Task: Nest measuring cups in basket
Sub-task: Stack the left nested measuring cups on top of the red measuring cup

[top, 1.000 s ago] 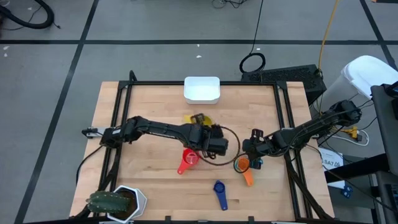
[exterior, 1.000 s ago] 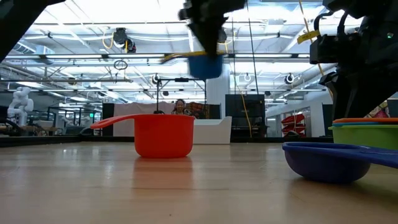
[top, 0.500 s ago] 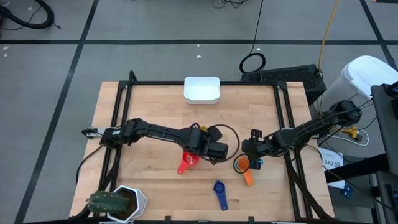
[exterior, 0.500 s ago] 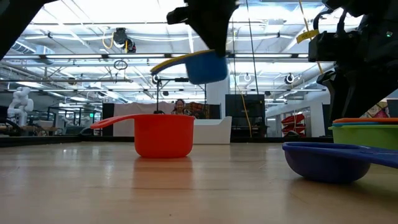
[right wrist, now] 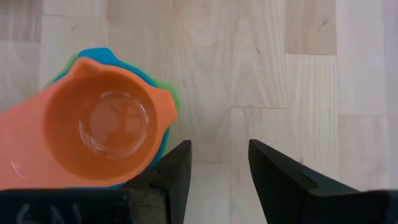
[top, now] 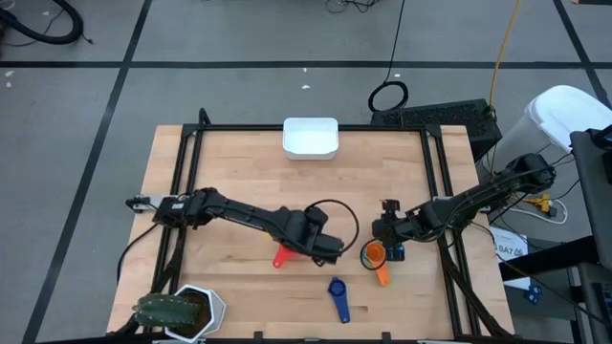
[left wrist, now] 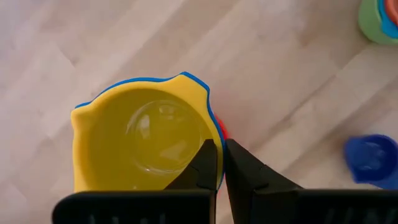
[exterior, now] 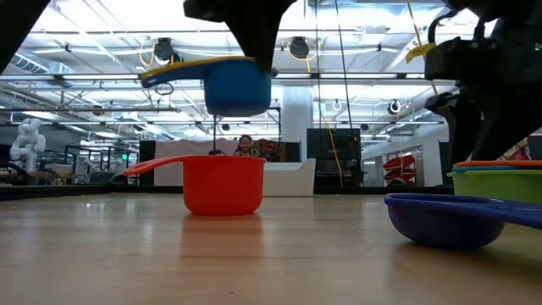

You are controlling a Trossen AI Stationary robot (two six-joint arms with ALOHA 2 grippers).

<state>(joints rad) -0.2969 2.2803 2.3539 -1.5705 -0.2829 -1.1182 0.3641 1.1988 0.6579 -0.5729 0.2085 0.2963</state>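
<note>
A yellow measuring cup [left wrist: 146, 137] sits nested in a blue cup [exterior: 238, 87]. My left gripper [left wrist: 219, 155] is shut on the pair and holds them in the air over the red cup [exterior: 222, 183], which stands upright on the table. My right gripper [right wrist: 219, 152] stands open over bare wood, next to a stack of orange, blue and green cups [right wrist: 104, 127] that rests on the table. A dark blue cup [top: 337, 292] lies near the front edge. The white basket [top: 310, 138] sits at the far edge. My left gripper pinches the walls of the nested yellow and blue cups at the rim [left wrist: 208, 134], one finger inside the yellow cup and one outside the blue one. The fingers come steeply from above. The pair hangs about level, clear of the red cup, with the yellow handle [exterior: 179, 65] sticking out sideways.
A white hexagonal pot with a green plant [top: 182, 311] stands at the near left corner. A black cable loops over the table beside the left arm [top: 346, 218]. Black frame rails [top: 182, 191] run along the table's sides.
My left gripper has carried the nested yellow and blue cups toward the table's near edge and has come to hang over the red cup, sinking slightly. Its wrist has rolled, swinging the yellow handle around to a new side. It stays shut on the cups.
</note>
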